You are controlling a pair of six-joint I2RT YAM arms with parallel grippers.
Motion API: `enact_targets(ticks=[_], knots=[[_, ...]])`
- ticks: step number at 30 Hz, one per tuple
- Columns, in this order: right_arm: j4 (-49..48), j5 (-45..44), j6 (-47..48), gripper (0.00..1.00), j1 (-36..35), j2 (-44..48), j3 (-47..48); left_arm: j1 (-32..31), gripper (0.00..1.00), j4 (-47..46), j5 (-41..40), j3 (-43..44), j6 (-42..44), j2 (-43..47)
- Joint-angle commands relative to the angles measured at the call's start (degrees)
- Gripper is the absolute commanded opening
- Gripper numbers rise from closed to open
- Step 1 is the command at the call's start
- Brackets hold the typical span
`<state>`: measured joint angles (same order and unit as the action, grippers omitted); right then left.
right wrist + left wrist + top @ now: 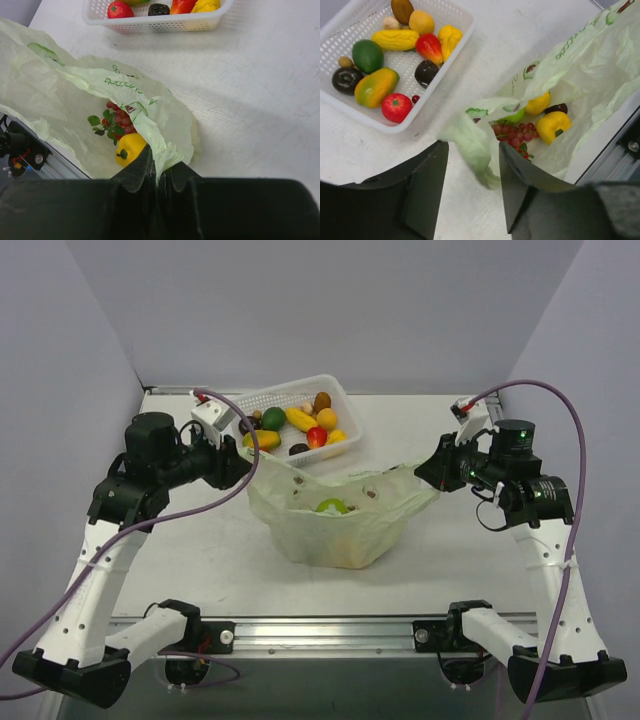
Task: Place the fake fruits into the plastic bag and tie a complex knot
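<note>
The plastic bag [335,520] sits mid-table with its mouth stretched between both grippers. Inside lie a yellow pepper [552,125], red grapes [512,134], a green fruit [331,506] and another yellow piece [538,105]. My left gripper [472,147] is open at the bag's left corner; a bunched strip of the bag [475,150] hangs loose between its fingers. My right gripper [161,167] is shut on the bag's right corner and holds it up. Several more fake fruits [395,107] remain in the white basket.
The white perforated basket [345,405] stands just behind the bag, close to my left gripper [243,468]. A metal rail [330,630] runs along the near table edge. Grey walls enclose the table on three sides.
</note>
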<state>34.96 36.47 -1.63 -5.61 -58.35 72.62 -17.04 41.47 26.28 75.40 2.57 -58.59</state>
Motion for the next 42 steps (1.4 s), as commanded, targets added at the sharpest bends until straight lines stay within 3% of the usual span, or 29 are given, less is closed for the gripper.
enact_targets(ticks=[1, 2, 3, 5, 9, 10, 12, 13, 14, 17, 19, 20, 21, 24, 26, 32, 42], knots=[[-0.77, -0.70, 0.40, 0.00, -1.34, 0.16, 2.53, 0.34, 0.58, 1.99, 0.25, 10.62, 5.58, -0.82], [-0.86, -0.87, -0.04, 0.00, -1.25, 0.25, 2.61, 0.34, 0.85, 3.60, 0.78, 13.69, 10.13, -1.44], [-0.86, -0.96, -0.13, 0.00, -1.34, 0.34, 2.53, 0.34, 0.94, 4.48, 0.53, 17.55, 11.22, -2.05], [-0.86, -0.96, -0.13, 0.00, -1.34, 0.78, 1.83, 0.34, 0.97, 5.89, 1.74, 20.92, 14.37, -2.06], [-0.77, -1.57, -0.22, 0.00, -1.25, 1.13, 0.86, -1.50, 0.97, 11.51, 16.91, 26.99, 18.60, -4.33], [-0.86, -1.75, -0.30, 0.00, -1.25, 1.22, 0.77, -3.42, 0.97, 15.27, 16.35, 28.39, 21.22, -5.47], [-0.77, -1.32, -0.65, 0.00, -1.34, 1.31, 0.33, -16.22, 0.97, 17.40, 8.04, 27.97, 24.48, -7.58], [-0.77, -1.14, -0.83, 0.00, -1.42, 1.22, 0.16, -20.80, 0.97, 17.59, -2.19, 25.18, 29.03, -7.86], [-0.77, -1.05, -0.83, 0.00, -1.42, 1.39, -0.02, -28.67, 0.97, 17.33, -5.51, 24.11, 30.90, -8.12], [-0.51, -1.31, -1.01, 0.00, -1.60, 1.31, -0.37, -34.10, 0.97, 16.36, -12.90, 23.05, 33.20, -11.80], [-0.42, -1.40, -0.83, 0.00, -1.60, 1.31, -0.46, -41.82, 0.97, 13.57, -18.17, 20.86, 38.87, -13.39], [-0.33, -1.40, -0.75, 0.00, -1.60, 1.39, -0.55, -44.72, 0.97, 11.63, -24.64, 16.32, 41.27, -13.31], [-0.24, -1.40, -0.74, 0.00, -1.51, 1.39, -0.55, -50.84, 0.97, 9.35, -27.92, 14.01, 43.64, -13.13], [0.02, -1.14, -0.48, 0.00, -1.60, 1.57, -0.81, -55.29, 0.98, 0.30, -33.40, 9.43, 48.05, -15.22], [0.20, -0.61, -0.31, 0.00, -1.69, 1.83, -1.07, -55.56, 0.97, -1.39, -34.54, 8.98, 47.53, -17.51], [1.78, 0.62, 1.01, 0.00, -2.22, 3.06, -1.95, -52.24, 0.97, -20.45, -42.36, 2.65, 52.45, -21.12], [2.22, 3.52, 4.35, 0.00, -2.57, 3.33, -3.45, -40.72, 0.95, -15.64, -30.60, 9.15, 47.27, -28.77]])
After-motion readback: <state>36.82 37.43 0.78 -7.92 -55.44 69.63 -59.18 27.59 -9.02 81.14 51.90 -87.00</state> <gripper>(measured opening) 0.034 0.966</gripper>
